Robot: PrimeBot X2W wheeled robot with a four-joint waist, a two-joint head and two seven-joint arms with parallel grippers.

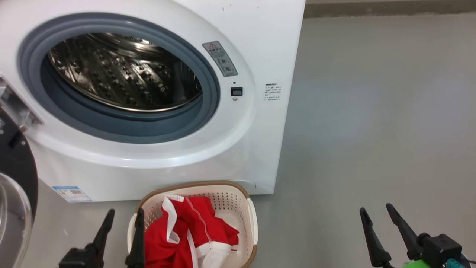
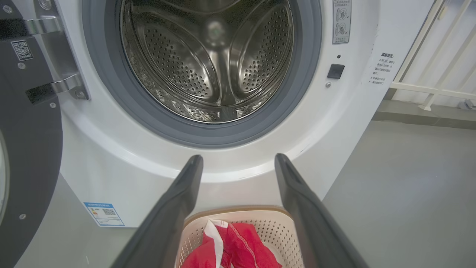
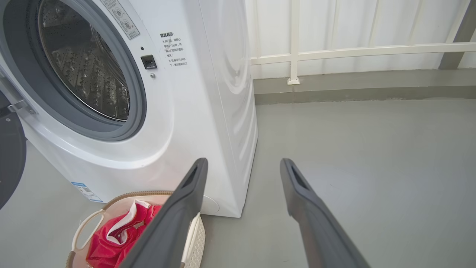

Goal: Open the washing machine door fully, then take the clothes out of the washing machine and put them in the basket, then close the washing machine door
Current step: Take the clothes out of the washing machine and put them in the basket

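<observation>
Grey floor [image 1: 372, 111] carries washing machine [image 1: 256, 33], basket [image 1: 227, 203] just before it.

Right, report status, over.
Left gripper and right gripper open, empty. Clothes in basket; drum bare; washing machine door open. Basket sits close before the machine.

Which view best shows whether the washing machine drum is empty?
The left wrist view: it looks straight into the drum, back wall and bottom visible, nothing lying in it. The head view and right wrist view look in at an angle, showing part of its perforated wall.
</observation>
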